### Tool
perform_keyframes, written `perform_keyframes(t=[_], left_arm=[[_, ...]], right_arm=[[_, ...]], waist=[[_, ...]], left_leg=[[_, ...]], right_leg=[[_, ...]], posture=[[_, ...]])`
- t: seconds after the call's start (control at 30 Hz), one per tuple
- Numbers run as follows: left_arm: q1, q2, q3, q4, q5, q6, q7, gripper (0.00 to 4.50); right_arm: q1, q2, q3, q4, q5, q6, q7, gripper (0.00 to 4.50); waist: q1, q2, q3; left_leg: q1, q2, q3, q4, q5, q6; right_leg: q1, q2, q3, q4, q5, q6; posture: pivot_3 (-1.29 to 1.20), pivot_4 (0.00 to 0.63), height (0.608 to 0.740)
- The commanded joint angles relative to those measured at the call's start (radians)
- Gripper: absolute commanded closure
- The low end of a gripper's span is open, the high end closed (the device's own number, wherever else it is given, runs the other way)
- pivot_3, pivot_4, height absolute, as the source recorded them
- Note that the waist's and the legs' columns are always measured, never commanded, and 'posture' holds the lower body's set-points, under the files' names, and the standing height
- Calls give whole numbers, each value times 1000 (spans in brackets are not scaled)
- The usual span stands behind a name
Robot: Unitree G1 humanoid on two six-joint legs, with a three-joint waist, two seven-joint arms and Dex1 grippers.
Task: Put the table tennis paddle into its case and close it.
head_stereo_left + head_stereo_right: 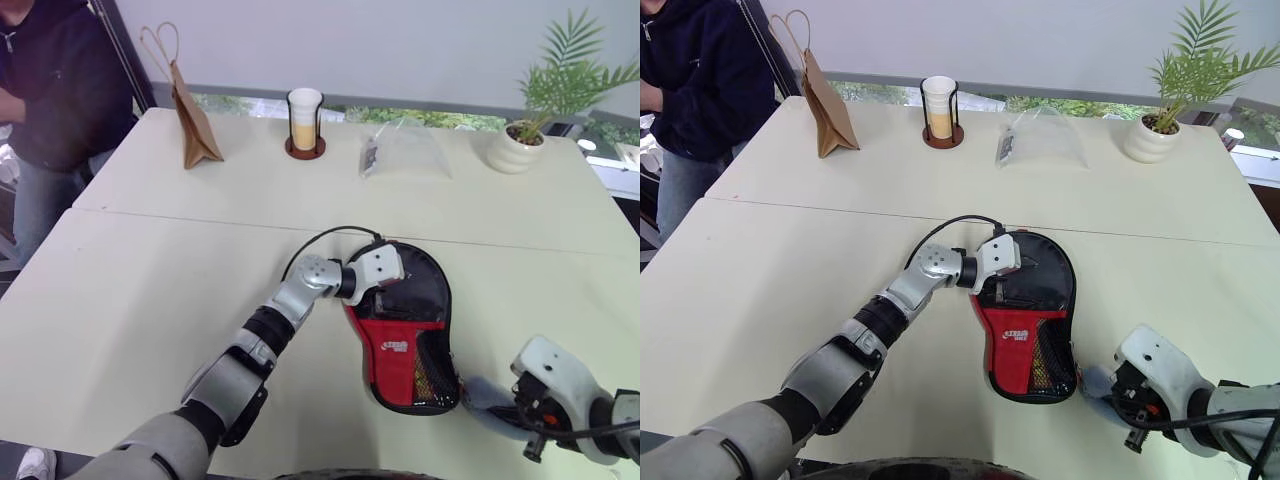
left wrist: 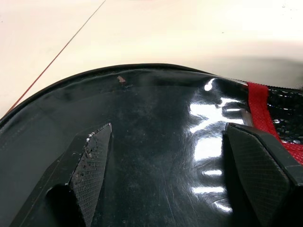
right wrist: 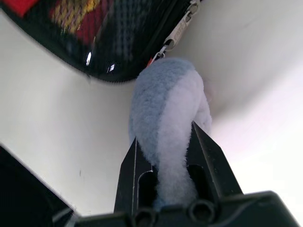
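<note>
Right claw (image 3: 163, 156) grips the fuzzy zip tag (image 3: 165, 113) near the table's (image 1: 150, 260) front edge; left claw (image 2: 165, 161) gapes over the paddle-shaped case (image 1: 405, 330).

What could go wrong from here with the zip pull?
1. The right gripper is shut on the blue fabric tab tied to the zipper pull; a hard tug may slip or tear it.
2. The left gripper is open over the case, merely pressing; the case may slide on the table.
</note>
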Motion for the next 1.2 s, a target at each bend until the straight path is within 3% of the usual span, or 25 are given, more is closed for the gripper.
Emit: perform_keyframes(t=[0.03,0.23,0.5,0.8,0.97,1.1,1.2], left_arm=[[15,21,-16,86,62,22,29,494],[11,21,-14,93,61,17,30,494],[10,22,-9,97,61,14,32,494],[18,25,3,67,42,-1,3,494],[41,38,29,7,9,21,-37,494],[52,70,84,-91,-48,88,-59,494],[61,108,133,-213,-107,177,-76,494]], right_arm=[[105,-36,-17,11,-68,-77,64,4490],[175,-39,-95,83,-164,-211,133,4490],[64,-30,-185,171,-145,-245,195,4490],[-366,-52,103,333,-122,-214,53,4490],[-519,-62,235,400,-130,-211,14,2036],[-561,-102,209,420,-103,-200,56,48],[-589,-120,136,434,-58,-236,114,48]], waist=[[1,-1,0],[-1,-2,1],[-2,-3,3],[-3,0,4],[-4,6,5],[-6,11,3],[-6,14,7]], left_leg=[[0,0,0,0,0,0],[0,0,0,0,0,0],[0,0,0,0,0,0],[-2,0,0,-1,0,0],[-5,0,0,-1,0,0],[-13,0,0,0,0,0],[-17,0,1,1,0,0]], right_leg=[[0,0,0,0,0,0],[0,0,0,-1,0,1],[0,0,0,-1,0,0],[-3,-1,0,-1,0,0],[-6,-1,0,0,0,0],[-14,-1,0,3,0,1],[-19,0,0,4,1,1]], posture=[[0,150,740],[0,150,740],[0,150,740],[0,150,740],[0,150,740],[0,150,740],[0,150,740]])
